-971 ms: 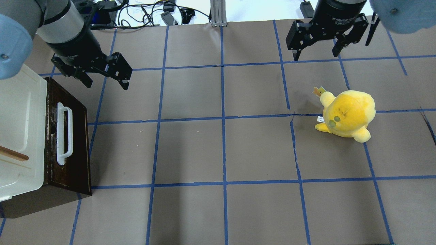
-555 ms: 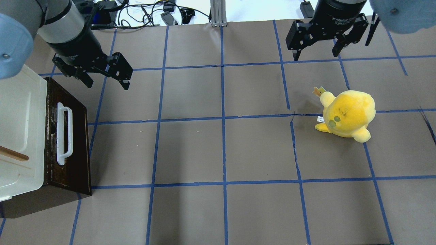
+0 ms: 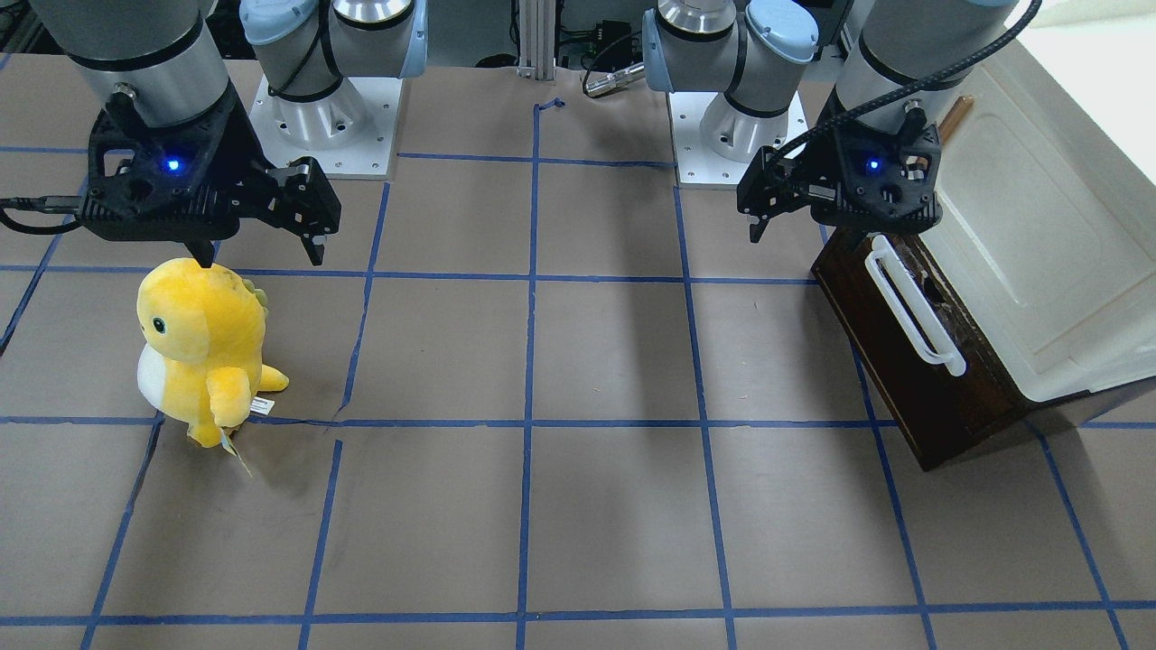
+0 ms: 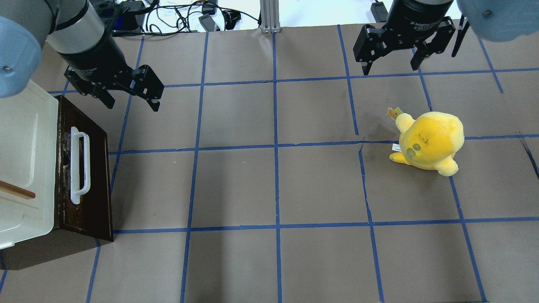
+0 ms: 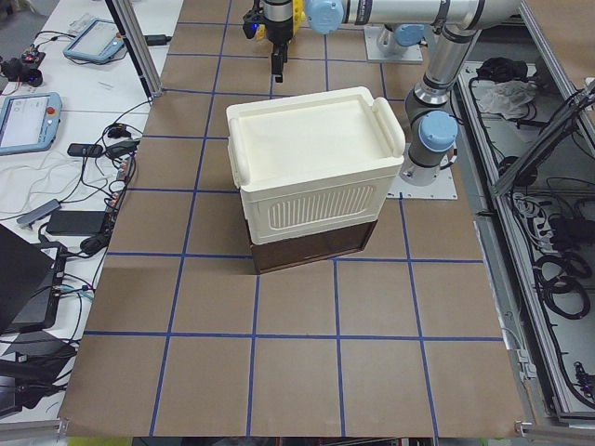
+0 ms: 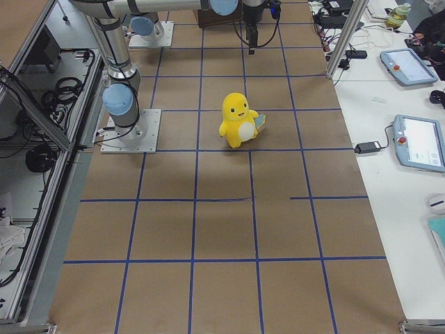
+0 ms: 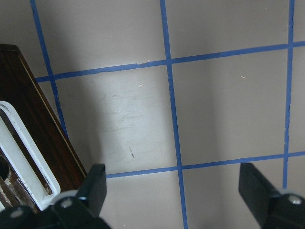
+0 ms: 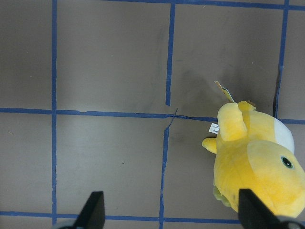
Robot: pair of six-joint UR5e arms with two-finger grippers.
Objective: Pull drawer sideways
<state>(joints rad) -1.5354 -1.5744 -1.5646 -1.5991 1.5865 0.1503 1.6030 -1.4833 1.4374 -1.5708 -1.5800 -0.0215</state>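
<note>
Overhead exterior has both sets of jaws spread and empty: our left gripper (image 4: 130, 101) hangs just off the far end of the drawer (image 4: 94, 168), clear of its white bar handle (image 4: 80, 166), probably lining up the sideways pull, while the right gripper (image 4: 390, 69) parks near the yellow plush (image 4: 429, 141). We see the drawer pushed in against the cream cabinet (image 4: 25, 160); no lettering on the right gripper reads.
</note>
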